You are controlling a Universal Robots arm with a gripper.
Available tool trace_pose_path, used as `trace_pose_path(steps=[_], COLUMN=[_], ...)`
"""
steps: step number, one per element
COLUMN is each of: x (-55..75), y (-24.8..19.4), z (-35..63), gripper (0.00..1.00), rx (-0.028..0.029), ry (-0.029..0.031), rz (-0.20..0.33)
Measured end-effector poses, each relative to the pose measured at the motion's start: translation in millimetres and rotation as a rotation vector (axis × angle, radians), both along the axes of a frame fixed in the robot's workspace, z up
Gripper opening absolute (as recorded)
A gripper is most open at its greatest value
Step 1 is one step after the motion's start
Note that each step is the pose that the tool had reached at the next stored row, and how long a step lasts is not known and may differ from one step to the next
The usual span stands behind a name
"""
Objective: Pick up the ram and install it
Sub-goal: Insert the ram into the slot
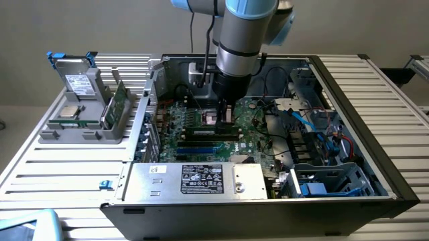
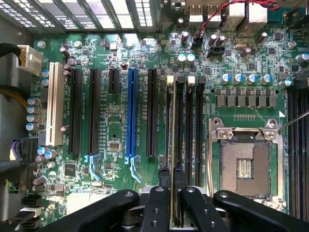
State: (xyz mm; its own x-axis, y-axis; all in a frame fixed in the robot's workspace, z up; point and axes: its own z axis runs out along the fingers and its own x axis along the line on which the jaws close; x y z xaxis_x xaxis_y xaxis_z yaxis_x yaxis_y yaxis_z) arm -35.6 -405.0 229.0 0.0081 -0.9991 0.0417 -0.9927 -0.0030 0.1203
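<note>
One narrow green ram stick (image 2: 173, 125) clamped in black gripper (image 2: 172, 175), at black memory slots (image 2: 198, 125) beside silver CPU socket (image 2: 246, 164); inserting, needs straight press.

ram (image 2: 173, 150) edge-on, mostly hidden within gripper (image 2: 172, 171), arm (image 1: 244, 35) cropped above

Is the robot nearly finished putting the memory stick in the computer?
Picking up looks done: the gripper holds the ram edge-on between its fingers. In hand: the ram sits lined up along a black memory slot near the empty processor socket. Left: I cannot tell if it is pushed fully in, and the gripper has not let go.
</note>
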Motion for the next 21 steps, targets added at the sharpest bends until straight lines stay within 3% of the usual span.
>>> trace_pose_path(steps=[21], x=[0.3], y=[-0.7], z=[-1.5], gripper=[0.15], rx=[0.0001], ry=[-0.0008], rz=[-0.006])
